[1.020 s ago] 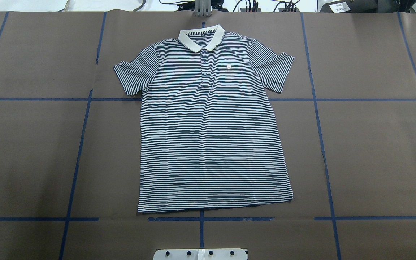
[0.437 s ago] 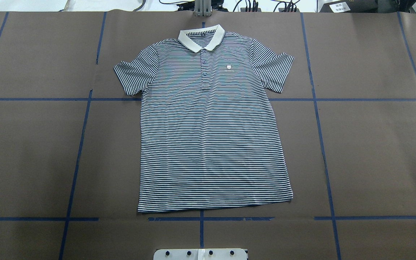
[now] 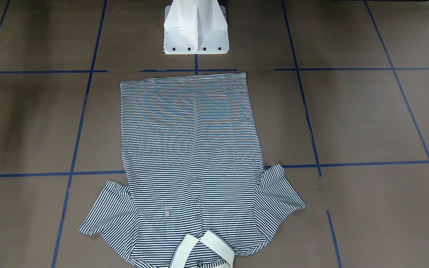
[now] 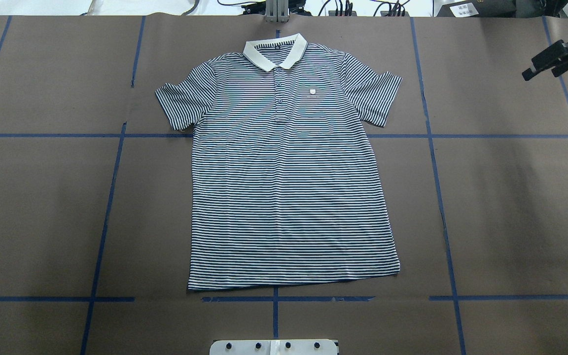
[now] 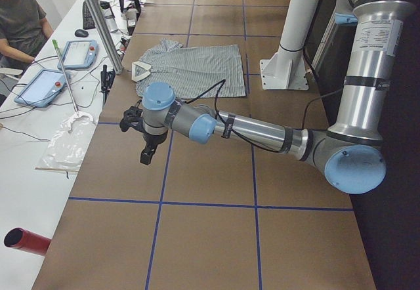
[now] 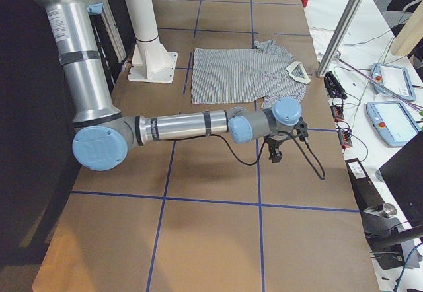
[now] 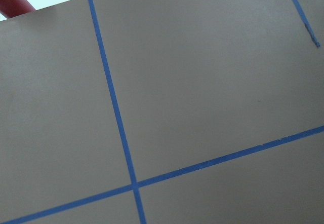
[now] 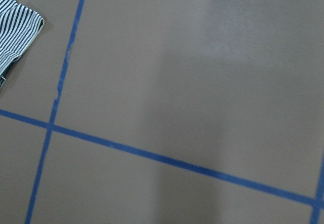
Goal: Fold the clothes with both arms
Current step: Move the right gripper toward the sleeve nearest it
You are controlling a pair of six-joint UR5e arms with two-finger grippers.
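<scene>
The polo shirt (image 4: 289, 187) lies spread flat for folding. The right gripper (image 4: 539, 75), at the far right, is parted and empty. Whether the left gripper (image 5: 146, 159) is parted, I cannot tell.

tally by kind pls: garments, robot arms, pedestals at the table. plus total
Navy-and-white striped short-sleeved polo shirt: 1
Grey metal jointed robot arms with light-blue joint caps: 2 (left arm, right arm)
White pedestal base: 1
Total: 4
</scene>
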